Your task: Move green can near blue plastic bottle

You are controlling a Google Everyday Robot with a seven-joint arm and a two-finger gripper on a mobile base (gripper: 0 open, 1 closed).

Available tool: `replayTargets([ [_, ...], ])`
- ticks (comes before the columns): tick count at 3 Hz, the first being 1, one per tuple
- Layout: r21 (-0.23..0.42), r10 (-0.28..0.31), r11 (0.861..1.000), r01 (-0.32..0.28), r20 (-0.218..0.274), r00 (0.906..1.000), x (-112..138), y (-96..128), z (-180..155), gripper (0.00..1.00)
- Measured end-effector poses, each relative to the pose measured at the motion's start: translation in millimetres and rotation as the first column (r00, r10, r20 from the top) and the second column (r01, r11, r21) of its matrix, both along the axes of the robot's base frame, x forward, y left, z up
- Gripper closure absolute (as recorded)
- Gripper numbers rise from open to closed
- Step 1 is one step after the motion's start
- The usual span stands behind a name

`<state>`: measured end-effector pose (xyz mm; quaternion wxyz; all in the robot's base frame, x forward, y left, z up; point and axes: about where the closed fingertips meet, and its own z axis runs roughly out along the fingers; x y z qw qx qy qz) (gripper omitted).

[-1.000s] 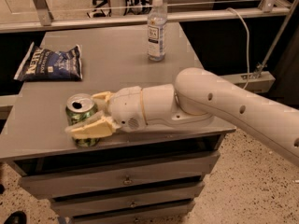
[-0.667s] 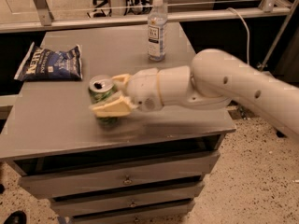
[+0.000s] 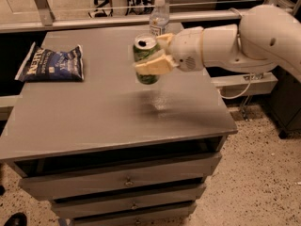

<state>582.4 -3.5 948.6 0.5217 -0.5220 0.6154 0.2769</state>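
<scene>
Gripping green can point(image 3: 142, 53) in end effector point(image 3: 154, 55) above tabletop point(image 3: 94, 112); blue plastic bottle point(image 3: 159, 18) just behind, by far edge; chip bag point(image 3: 51, 64) well left; open surface frontward.

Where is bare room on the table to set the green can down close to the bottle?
The gripper holds the green can above the middle of the table. Bare: the back strip left of the bottle, the middle between the chip bag and the right edge, and the whole front. Crowded: just right of the bottle, where the arm crosses.
</scene>
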Motion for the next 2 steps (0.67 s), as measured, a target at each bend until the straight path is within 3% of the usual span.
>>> replayTargets([
  [1, 0.037, -0.041, 0.999, 0.040, 0.020, 0.9990, 16, -16, -10, 1.00],
  [2, 0.055, -0.105, 0.993, 0.101, 0.058, 0.9929, 50, -49, -5, 1.00],
])
